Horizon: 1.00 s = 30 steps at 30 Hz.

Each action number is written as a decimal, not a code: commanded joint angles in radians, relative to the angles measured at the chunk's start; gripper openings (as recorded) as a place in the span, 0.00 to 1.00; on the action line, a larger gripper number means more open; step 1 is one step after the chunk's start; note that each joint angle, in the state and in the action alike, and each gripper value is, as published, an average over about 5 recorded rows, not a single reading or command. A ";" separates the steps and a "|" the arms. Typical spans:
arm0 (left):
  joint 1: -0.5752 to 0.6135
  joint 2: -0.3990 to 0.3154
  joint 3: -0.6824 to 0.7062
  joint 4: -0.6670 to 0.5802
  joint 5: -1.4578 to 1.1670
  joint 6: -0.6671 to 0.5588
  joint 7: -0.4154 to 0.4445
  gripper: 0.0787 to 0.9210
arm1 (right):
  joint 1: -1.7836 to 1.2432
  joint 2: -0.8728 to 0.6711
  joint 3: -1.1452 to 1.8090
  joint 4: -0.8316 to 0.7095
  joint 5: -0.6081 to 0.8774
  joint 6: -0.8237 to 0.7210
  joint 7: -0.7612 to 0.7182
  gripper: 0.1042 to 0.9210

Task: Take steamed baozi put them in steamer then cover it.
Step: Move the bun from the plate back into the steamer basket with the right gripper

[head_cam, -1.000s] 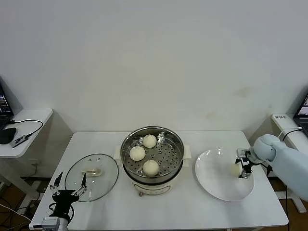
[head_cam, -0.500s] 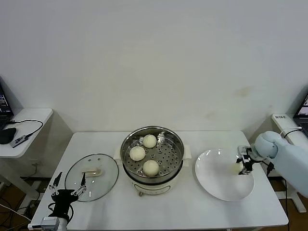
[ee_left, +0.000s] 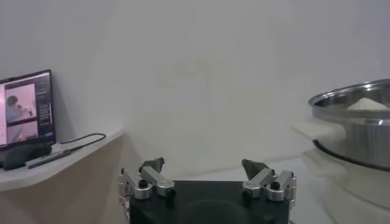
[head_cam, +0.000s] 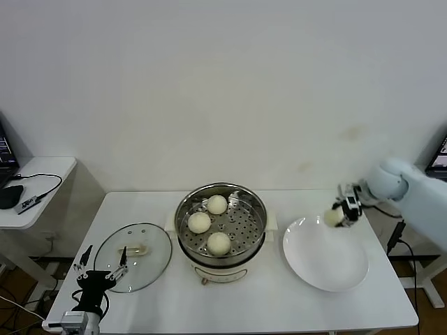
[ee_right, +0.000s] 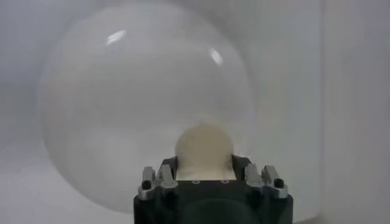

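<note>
Risk from here: the left gripper (head_cam: pixel 98 273) idles wide open and empty at the near edge of the glass lid (head_cam: pixel 133 255), so it's no threat — the soft bun (head_cam: pixel 332 218) is; it could slip or squash on the carry to the steamer (head_cam: pixel 221 225), where three buns (head_cam: pixel 217 204) leave only the right side of the tray free. Right gripper (head_cam: pixel 341 213) is clamped on that bun, raised above the far edge of the plate (head_cam: pixel 325 262), arm reaching in from the right.
</note>
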 commanded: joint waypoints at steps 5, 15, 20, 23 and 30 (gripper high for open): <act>-0.009 0.008 0.009 0.000 -0.010 0.007 0.000 0.88 | 0.559 0.204 -0.392 0.181 0.434 -0.190 0.101 0.59; -0.012 0.005 0.009 0.004 -0.012 0.006 0.002 0.88 | 0.478 0.398 -0.381 0.186 0.656 -0.329 0.261 0.60; -0.012 0.002 0.007 0.006 -0.012 0.004 0.002 0.88 | 0.383 0.464 -0.386 0.132 0.632 -0.360 0.305 0.60; -0.012 -0.003 0.008 0.010 -0.010 0.001 0.002 0.88 | 0.331 0.491 -0.383 0.103 0.621 -0.385 0.326 0.60; -0.016 -0.014 0.013 0.019 -0.007 -0.002 0.002 0.88 | 0.253 0.522 -0.386 0.068 0.558 -0.400 0.346 0.60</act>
